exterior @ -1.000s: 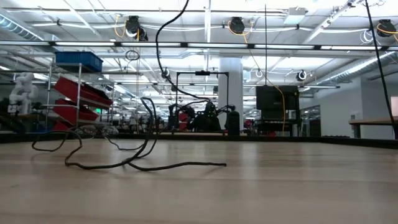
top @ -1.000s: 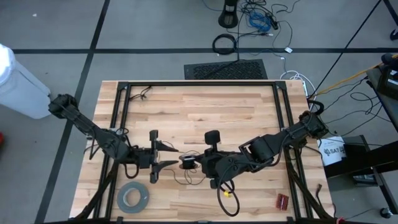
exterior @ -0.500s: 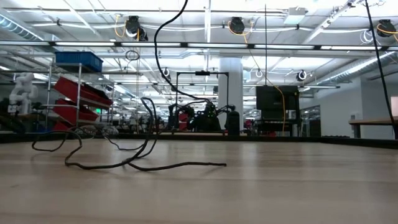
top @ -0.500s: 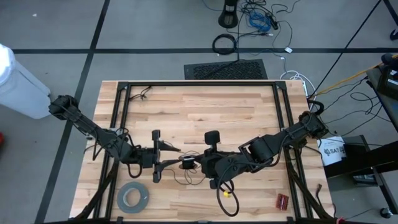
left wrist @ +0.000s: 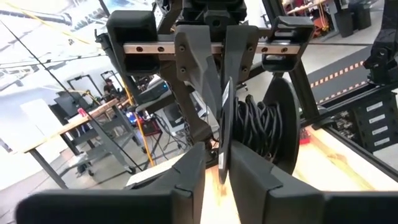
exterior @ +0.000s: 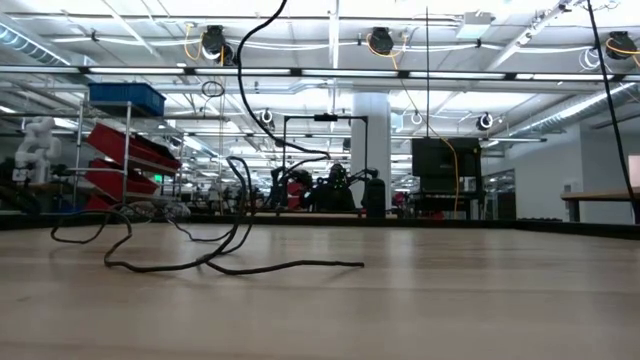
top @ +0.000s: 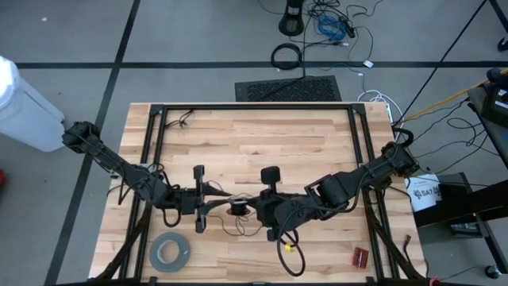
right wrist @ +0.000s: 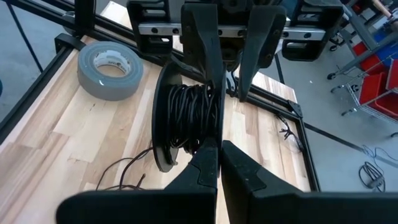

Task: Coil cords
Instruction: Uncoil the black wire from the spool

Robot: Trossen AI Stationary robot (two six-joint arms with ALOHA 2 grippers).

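Left gripper (left wrist: 217,168) sits narrow, straddling the thin rim of the spool (left wrist: 255,124). I see light either side of the rim, so I judge it not clamped. Right gripper (right wrist: 217,149) comes in from the right and is pinched tight on that same rim.

Spool is mid-table toward the near edge, between both grippers. The tape roll (top: 170,252) lies well clear, near-left.

To do this step well:
- Close the left gripper squarely on the rim, not on the windings.
- Keep the right pinch firm until the left one bites.
- Keep the loose wire (right wrist: 124,171) slack.

Spool stands on edge. Its axis lies level and runs near-far, with the rims edge-on to both grippers. The loose wire trails over the table (top: 317,143) on the near side.
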